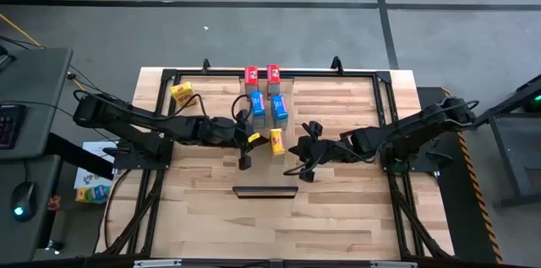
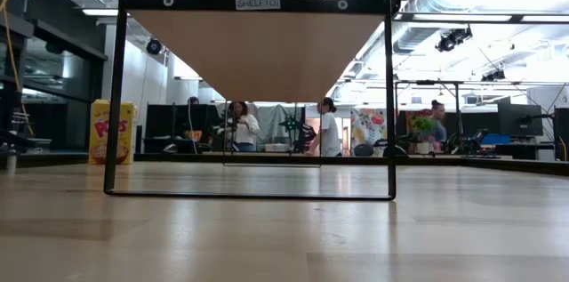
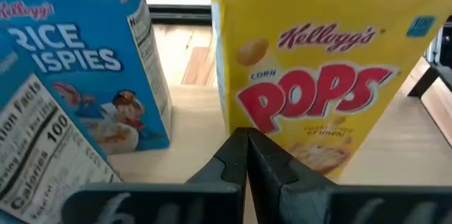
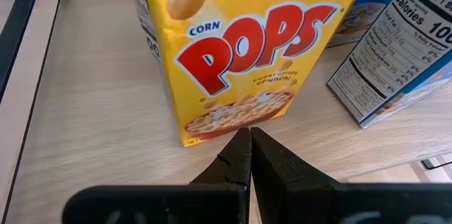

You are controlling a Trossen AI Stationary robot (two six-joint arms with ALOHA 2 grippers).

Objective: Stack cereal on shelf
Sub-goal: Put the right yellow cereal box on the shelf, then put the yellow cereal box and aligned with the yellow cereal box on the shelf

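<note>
Both claws clenched, grasping nothing: left claw (image 1: 246, 163) at the yellow cereal box's (image 1: 276, 142) nine o'clock, right claw (image 1: 297, 171) at its four o'clock, on the shelf (image 1: 338, 103).

The high view looks straight down on the whole table (image 1: 338, 209) from well above, while the low view sits at tabletop level, facing level across into the room. Each wrist view looks from very near at the same yellow Corn Pops box (image 3: 318, 75) (image 4: 240, 47), from opposite sides.
</note>
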